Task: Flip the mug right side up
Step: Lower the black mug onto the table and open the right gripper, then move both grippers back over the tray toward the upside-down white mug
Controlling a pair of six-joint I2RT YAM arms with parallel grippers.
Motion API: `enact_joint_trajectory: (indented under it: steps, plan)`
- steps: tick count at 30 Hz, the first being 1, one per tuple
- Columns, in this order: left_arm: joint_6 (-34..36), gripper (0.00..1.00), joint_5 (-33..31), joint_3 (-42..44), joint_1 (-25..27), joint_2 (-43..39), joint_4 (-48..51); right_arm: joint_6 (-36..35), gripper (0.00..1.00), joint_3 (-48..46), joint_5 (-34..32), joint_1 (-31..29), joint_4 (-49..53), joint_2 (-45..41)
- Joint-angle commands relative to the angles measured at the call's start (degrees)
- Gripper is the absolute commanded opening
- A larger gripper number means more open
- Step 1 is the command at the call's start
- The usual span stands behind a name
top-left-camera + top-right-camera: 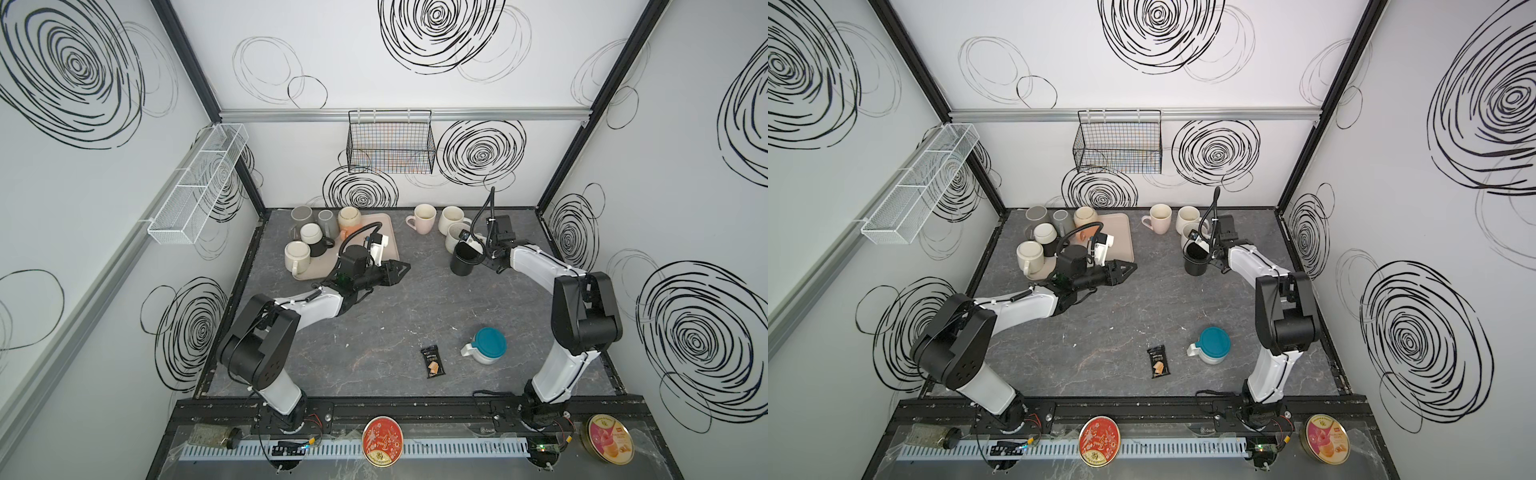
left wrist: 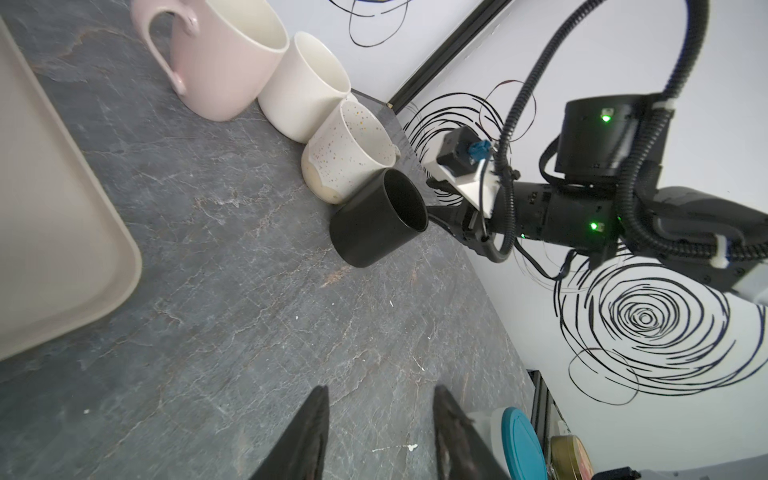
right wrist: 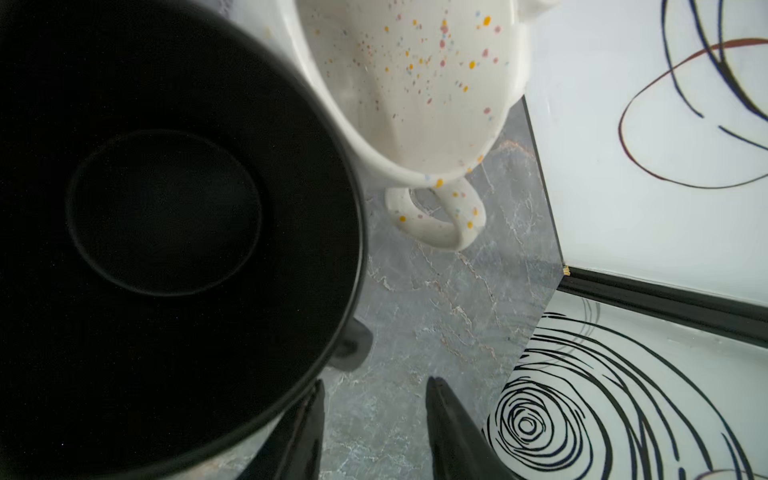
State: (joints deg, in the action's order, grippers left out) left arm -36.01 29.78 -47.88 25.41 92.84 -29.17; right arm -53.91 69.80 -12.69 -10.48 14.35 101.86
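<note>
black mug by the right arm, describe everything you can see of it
The black mug is a matte, ceramic-looking cylinder, dark inside too. It stands upright, mouth up and empty, on the grey table, close against the speckled mug. Its handle points toward the right gripper, whose open jaws hold nothing.

Right claw (image 1: pixel 483 257): the mug (image 1: pixel 465 262) stands on the worktop (image 1: pixel 374 324) just ahead of it, with its handle toward the fingertips. Beyond the mug, toward the back wall, stands a row of three mugs (image 1: pixel 451 220), the nearest just beside the mug.

Left claw (image 1: pixel 405 266): it hangs over the worktop, well apart from the right claw. The tray (image 1: pixel 386 224) lies just beside it on the back-wall side, with a cluster of mugs (image 1: pixel 309 237) at the tray's far end.

The lidded jug (image 1: pixel 486 345) and snack packet (image 1: pixel 433 362) lie well apart from both claws toward the front edge, the jug to the right of the packet.
</note>
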Motion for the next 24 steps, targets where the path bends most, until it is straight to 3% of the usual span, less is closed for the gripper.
enact_joint_trajectory:
  steps: [1,8,12,17,24]
  plan:
    - [5.3,0.47,-2.7,-3.0,-2.5,-3.8,6.8,2.6,0.45,-2.1,0.9,-0.3,0.4,-4.6]
    - [16.0,0.51,-12.3,-7.5,-10.0,-9.4,25.6,6.0,0.46,-3.3,5.9,-2.8,-1.0,-12.6]
    - [22.8,0.57,-22.8,-10.4,-15.0,-13.3,35.8,7.8,0.47,-2.2,6.4,-7.4,-3.6,-14.0]
    - [24.9,0.62,-33.7,-13.8,-19.9,-15.2,44.0,13.0,0.50,-1.3,7.3,-15.9,-8.0,-12.7]
    - [27.6,0.70,-37.4,-14.2,-27.7,-12.8,47.2,27.0,0.57,2.0,12.6,-26.8,-16.1,-6.7]
